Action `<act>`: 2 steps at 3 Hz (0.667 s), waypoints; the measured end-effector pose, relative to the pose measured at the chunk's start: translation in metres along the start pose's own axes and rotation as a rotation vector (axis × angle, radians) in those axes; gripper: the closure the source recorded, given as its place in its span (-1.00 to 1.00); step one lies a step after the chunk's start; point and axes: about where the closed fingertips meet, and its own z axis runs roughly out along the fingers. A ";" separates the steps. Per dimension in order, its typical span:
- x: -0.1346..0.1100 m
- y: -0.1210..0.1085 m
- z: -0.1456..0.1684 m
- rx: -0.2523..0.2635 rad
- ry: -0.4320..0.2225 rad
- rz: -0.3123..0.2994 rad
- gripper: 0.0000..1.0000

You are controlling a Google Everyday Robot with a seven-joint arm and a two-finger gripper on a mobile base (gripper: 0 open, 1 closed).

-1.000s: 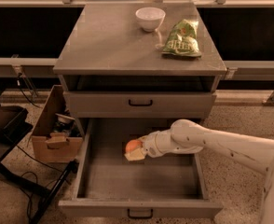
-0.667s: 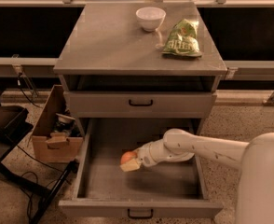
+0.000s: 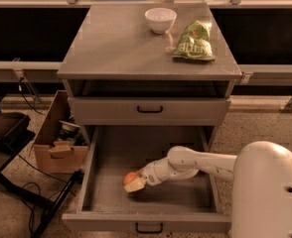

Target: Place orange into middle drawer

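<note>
The orange (image 3: pixel 130 177) is small and round, low inside the open middle drawer (image 3: pixel 89 177), the bottommost wide grey tray with a small black handle on its front. My gripper (image 3: pixel 134 182) reaches into the drawer from the right on a white arm and is around the orange at the drawer's left-centre, close to the drawer floor. Whether the orange rests on the floor is not clear.
A closed grey drawer front with a black handle (image 3: pixel 150 109) sits directly above. A white bowl (image 3: pixel 160 20) and a green chip bag (image 3: pixel 195 42) lie on the cabinet top. A cardboard box (image 3: pixel 56 143) and a black stand with cables (image 3: pixel 7 138) are on the floor at left.
My gripper has moved left and down inside the drawer with the orange, from the drawer's middle toward its left-front part.
</note>
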 end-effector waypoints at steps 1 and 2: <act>0.000 0.000 0.000 0.000 0.000 0.000 0.15; 0.000 0.000 0.000 0.000 0.000 0.000 -0.44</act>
